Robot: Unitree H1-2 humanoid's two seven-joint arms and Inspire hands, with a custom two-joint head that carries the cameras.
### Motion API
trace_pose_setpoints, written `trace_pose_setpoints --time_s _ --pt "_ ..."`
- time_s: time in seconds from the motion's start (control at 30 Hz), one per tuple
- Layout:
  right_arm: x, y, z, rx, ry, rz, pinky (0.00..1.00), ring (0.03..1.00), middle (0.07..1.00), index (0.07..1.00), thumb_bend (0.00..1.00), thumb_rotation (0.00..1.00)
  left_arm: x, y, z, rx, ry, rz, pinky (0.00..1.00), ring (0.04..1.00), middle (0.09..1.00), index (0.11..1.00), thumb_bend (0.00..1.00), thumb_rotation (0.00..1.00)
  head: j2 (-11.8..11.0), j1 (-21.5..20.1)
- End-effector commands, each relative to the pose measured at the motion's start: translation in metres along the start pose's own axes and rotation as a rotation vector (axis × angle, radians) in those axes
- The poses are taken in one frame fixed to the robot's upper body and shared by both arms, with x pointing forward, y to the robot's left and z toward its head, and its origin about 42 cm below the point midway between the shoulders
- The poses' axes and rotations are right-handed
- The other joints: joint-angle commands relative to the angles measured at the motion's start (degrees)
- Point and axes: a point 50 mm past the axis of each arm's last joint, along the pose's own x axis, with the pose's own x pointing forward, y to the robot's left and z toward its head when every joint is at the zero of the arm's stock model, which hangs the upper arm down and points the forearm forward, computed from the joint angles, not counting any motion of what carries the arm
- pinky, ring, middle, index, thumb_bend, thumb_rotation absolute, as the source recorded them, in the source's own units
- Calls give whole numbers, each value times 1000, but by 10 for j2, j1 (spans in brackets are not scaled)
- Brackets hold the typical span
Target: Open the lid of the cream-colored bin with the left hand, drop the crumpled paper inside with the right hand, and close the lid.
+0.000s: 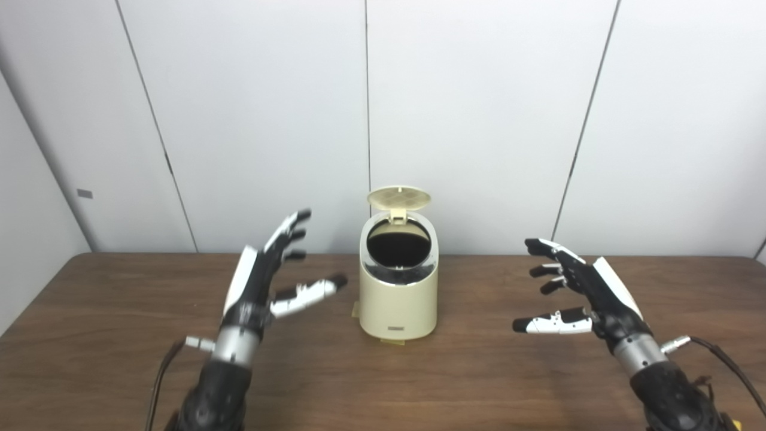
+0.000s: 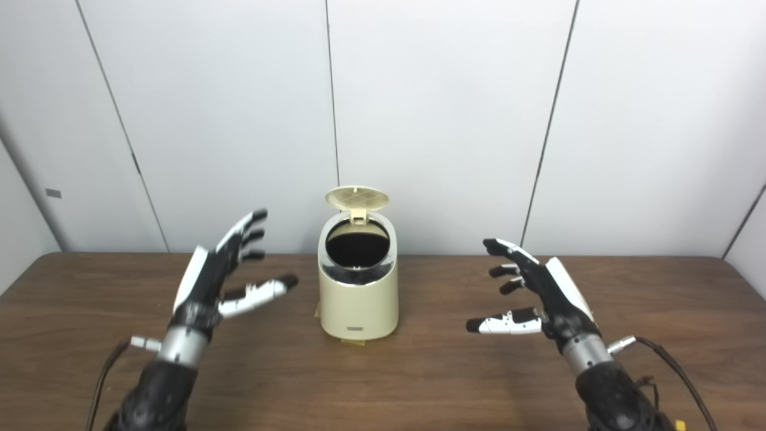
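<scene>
A cream-colored bin [image 1: 398, 299] stands in the middle of the brown table. Its round lid [image 1: 399, 199] is swung up on the rear hinge, and the dark opening [image 1: 398, 248] shows. I see no crumpled paper on the table or in either hand; the bin's inside is too dark to read. My left hand [image 1: 266, 272] hovers open to the left of the bin, fingers spread, apart from it. Well clear of the bin on its right, my right hand [image 1: 568, 293] is open too, with nothing in it.
The wooden table [image 1: 383, 383] runs the full width, with pale wall panels [image 1: 479, 120] right behind the bin. Cables trail from both wrists near the front edge.
</scene>
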Motion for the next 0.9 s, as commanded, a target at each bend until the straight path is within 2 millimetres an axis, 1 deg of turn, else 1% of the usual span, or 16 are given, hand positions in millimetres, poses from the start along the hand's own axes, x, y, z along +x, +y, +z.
trace_pose_setpoints --time_s 0.0,0.07,0.17,0.23,0.3,0.47,0.57,0.63,0.8,0.87 --pt "7 -8 11 -12 -53 -47 604 742 862 858 826 153 20 12 25 33 -74 -6 766 957 995 980 890 302 0 1" --pt "5 -4 9 -10 -41 -45 602 738 862 861 819 145 31 18 34 67 -89 -13 777 965 999 992 888 297 -2 1" --pt "3 2 8 -10 -36 -41 597 728 853 854 826 138 48 24 47 122 -111 -25 806 971 1000 994 924 304 -3 0" --pt "1 5 6 -15 -37 -38 593 727 847 850 827 145 58 27 56 171 -123 -42 839 976 1000 997 944 337 -4 -1" --pt "0 9 5 -18 -40 -35 589 725 846 847 829 148 67 29 64 202 -130 -59 856 983 1000 1000 954 348 -5 -4" --pt "-4 17 1 -5 -40 -17 577 718 853 842 840 156 91 29 85 338 -172 -153 835 989 1000 1000 992 386 -7 -8" --pt "-5 20 -1 0 -43 -12 571 721 857 847 844 184 102 30 88 428 -209 -225 830 973 988 971 1000 412 -7 -12" --pt "-5 21 -2 -3 -43 -10 571 717 855 846 847 185 107 30 89 493 -218 -270 842 965 973 950 1000 443 -7 -13" --pt "-5 22 -2 0 -38 -12 574 709 847 841 851 191 112 28 88 598 -207 -369 891 989 954 889 1000 426 -7 -19" --pt "-5 22 -1 -4 -34 -12 580 712 847 843 848 203 113 25 88 618 -194 -399 894 998 957 885 1000 424 -7 -21"
